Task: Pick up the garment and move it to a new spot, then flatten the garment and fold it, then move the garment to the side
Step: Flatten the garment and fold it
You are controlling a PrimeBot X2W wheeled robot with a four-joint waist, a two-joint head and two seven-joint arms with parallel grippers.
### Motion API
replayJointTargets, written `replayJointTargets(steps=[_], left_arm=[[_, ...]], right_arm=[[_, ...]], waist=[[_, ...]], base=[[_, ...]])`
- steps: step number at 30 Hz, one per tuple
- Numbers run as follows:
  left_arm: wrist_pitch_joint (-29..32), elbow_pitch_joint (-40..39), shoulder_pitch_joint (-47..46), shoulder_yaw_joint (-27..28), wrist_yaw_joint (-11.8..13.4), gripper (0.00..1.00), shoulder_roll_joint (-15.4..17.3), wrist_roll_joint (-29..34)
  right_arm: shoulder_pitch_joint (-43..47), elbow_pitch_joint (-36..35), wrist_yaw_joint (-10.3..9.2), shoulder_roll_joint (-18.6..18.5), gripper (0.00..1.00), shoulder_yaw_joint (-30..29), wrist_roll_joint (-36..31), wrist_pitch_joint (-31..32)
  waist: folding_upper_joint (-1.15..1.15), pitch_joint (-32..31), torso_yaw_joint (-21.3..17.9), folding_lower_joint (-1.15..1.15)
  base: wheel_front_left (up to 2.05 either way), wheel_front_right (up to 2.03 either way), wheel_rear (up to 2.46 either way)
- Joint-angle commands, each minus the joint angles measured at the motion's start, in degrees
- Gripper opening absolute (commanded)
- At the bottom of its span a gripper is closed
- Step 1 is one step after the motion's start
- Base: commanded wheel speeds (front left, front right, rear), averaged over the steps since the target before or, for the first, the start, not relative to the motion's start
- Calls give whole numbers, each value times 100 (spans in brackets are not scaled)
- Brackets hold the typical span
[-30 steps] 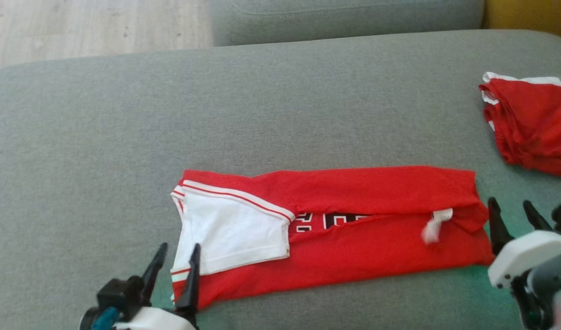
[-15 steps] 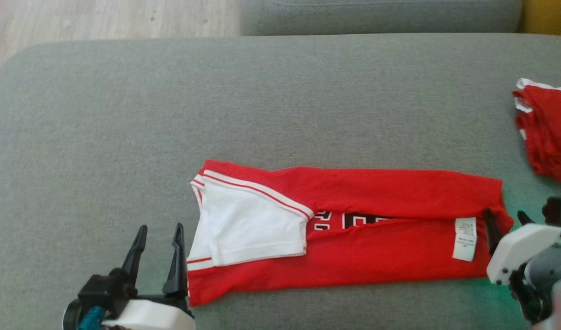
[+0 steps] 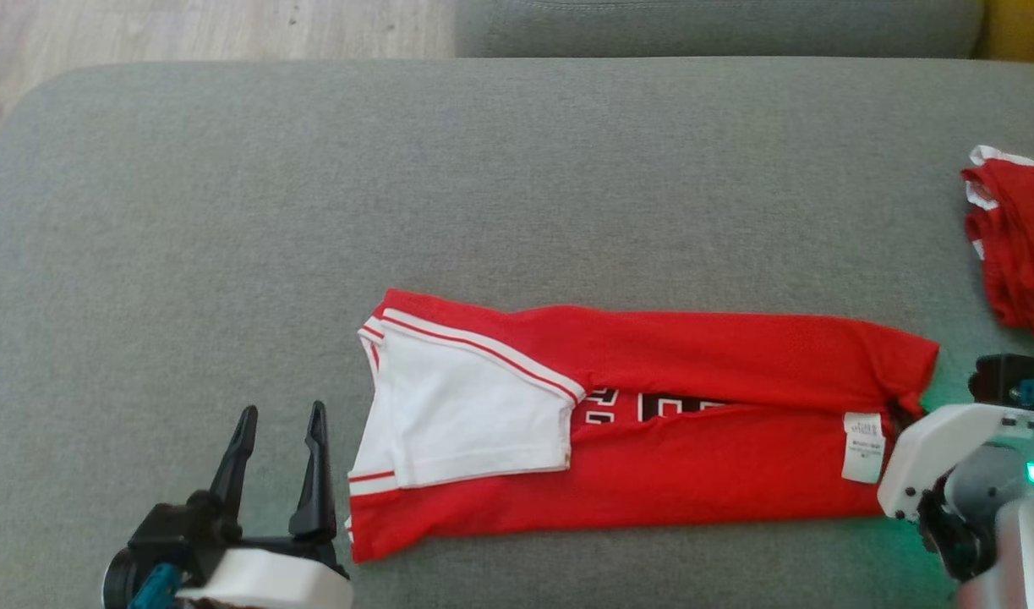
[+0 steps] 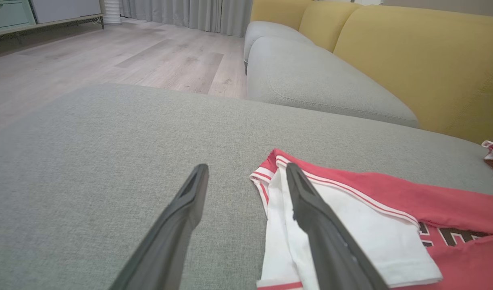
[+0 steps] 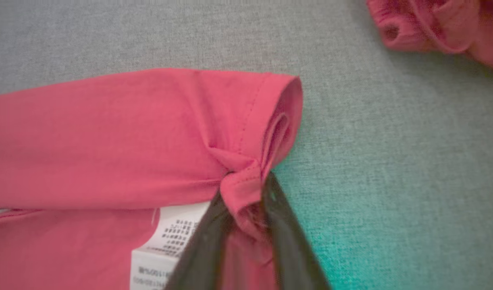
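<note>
The garment (image 3: 694, 474) is a red shirt with white sleeve trim, folded into a long strip across the grey sofa cushion (image 3: 483, 169). My left gripper (image 3: 281, 410) stands open just left of the white sleeve end, touching nothing. In the left wrist view the left gripper (image 4: 246, 167) has its right finger beside the garment (image 4: 391, 193). At the strip's right end my right gripper (image 3: 901, 416) is mostly hidden behind its white housing. The right wrist view shows the right gripper (image 5: 246, 185) pinching a bunched fold of the garment (image 5: 109, 141) at the hem, by a white label (image 5: 161, 249).
A second red garment (image 3: 1015, 254) lies crumpled at the cushion's far right, close to the right arm. Another grey cushion (image 3: 694, 25) sits behind, with a yellow backrest (image 4: 411, 60) to its right. Wood floor (image 3: 187, 25) lies beyond the cushion's left edge.
The head camera has shifted. My right gripper has moved in onto the garment's right end and closed on its hem. The left gripper stays open, now just clear of the sleeve edge.
</note>
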Motion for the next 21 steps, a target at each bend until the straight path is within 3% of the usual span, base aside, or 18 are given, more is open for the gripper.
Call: replayJointTargets(steps=[1, 5, 15, 21], left_arm=[[-48, -206, -118, 262, 64, 100, 161, 60], [-28, -238, -119, 244, 86, 100, 174, 79], [6, -257, -57, 124, 101, 100, 121, 77], [9, -198, -16, 57, 79, 100, 87, 58]], right_arm=[[-162, -116, -4, -45, 0, 126, 23, -14], [-246, -229, -4, -161, 0, 41, 56, -93], [-8, -1136, -4, -1004, 0, -709, 283, 233], [130, -1750, -4, -852, 0, -501, 694, 482]], waist=[[0, -14, -71, 0], [0, -54, -166, 0], [0, -352, -421, 0], [0, -485, -493, 0]], base=[[0, 0, 0], [0, 0, 0], [0, 0, 0], [0, 0, 0]])
